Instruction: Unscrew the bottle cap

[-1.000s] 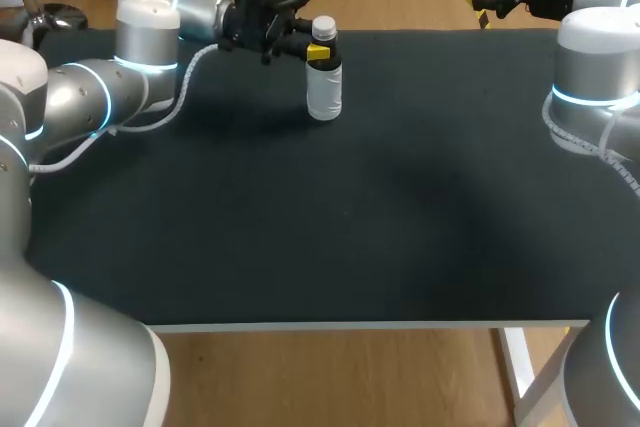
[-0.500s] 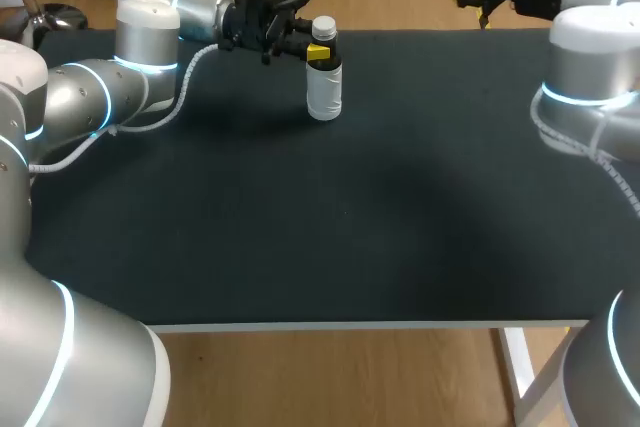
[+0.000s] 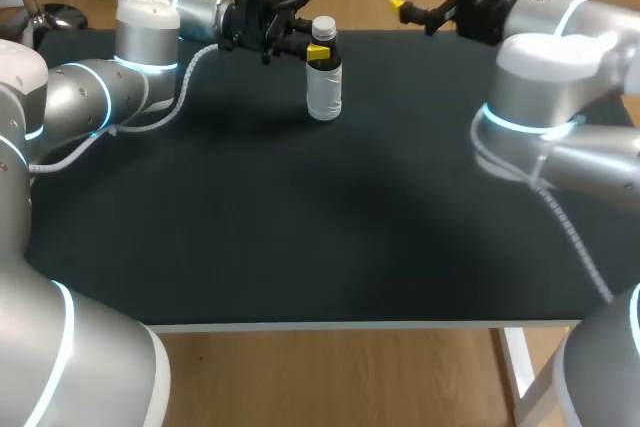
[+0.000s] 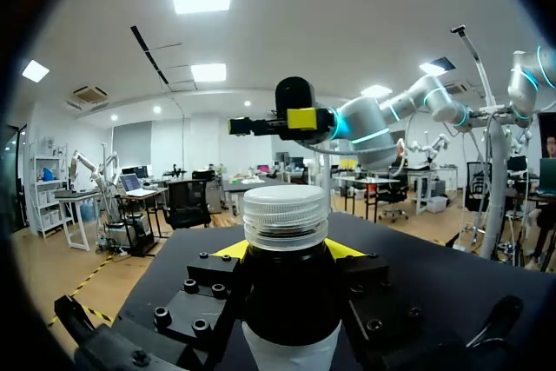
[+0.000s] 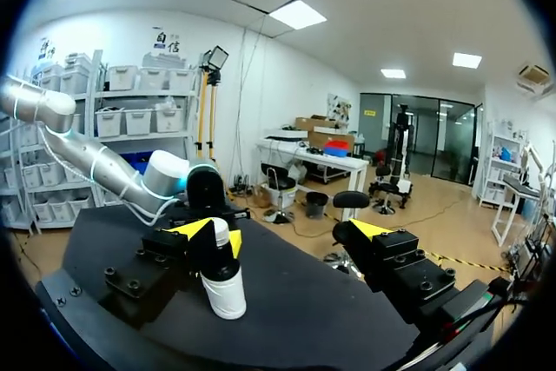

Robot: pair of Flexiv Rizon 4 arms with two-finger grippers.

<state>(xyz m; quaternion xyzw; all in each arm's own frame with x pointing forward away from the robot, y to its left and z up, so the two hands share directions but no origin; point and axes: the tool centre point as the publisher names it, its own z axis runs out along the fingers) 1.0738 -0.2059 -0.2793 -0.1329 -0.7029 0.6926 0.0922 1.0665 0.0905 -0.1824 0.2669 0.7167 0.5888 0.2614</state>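
The bottle [image 3: 324, 87] stands upright at the table's [image 3: 300, 237] eleven o'clock, cap [image 3: 323, 26] on, its neck clamped by the left gripper [image 3: 319, 51]. The right gripper [image 3: 408, 9] hangs spread open at the bottle's two o'clock. The step in hand looks like its approach; next it must close on the cap and twist.

White bottle [image 3: 324, 92] stands upright near the table's [image 3: 300, 227] far edge; ribbed cap [image 3: 323, 27] screwed on.

I operate in a robotics lab: my left arm [image 3: 140, 27] and right arm [image 3: 530, 72], both grey with lit blue joint rings, flank one black-topped bench [image 3: 300, 227].
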